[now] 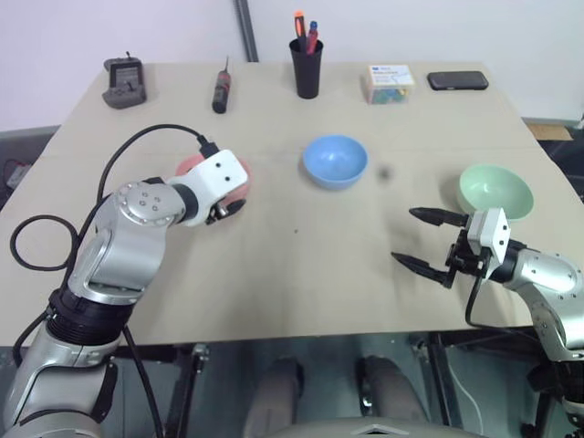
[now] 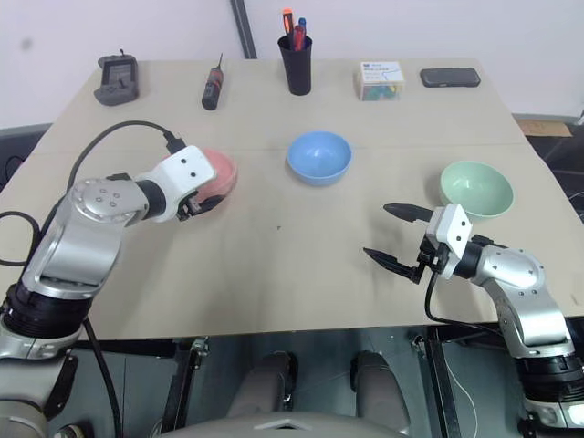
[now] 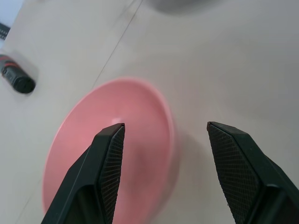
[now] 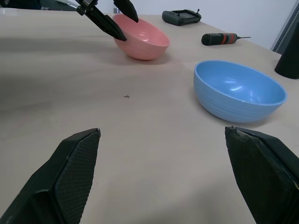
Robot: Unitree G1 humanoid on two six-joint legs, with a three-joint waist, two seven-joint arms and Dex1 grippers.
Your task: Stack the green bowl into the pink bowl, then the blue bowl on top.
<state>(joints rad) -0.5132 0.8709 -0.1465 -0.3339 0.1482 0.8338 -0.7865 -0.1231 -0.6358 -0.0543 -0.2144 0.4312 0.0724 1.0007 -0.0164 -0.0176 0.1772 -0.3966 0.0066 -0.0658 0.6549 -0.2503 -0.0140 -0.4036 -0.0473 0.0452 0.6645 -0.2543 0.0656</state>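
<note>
Left eye view: tan table (image 1: 274, 274), perhaps laminate.

Office desk (image 1: 274, 274), pen cup (image 1: 307, 66), screwdriver (image 1: 221, 89)

The left arm reaches forward with its elbow bent, the wrist angled downward. The left gripper (image 3: 161, 154) has its two black fingers (image 3: 105, 172) spread apart with the pink bowl's rim between them. The right arm is bent low at the robot's right side, and the right gripper (image 1: 424, 239) points level and toward the left, its fingers (image 1: 436, 216) spread wide and empty.
</note>
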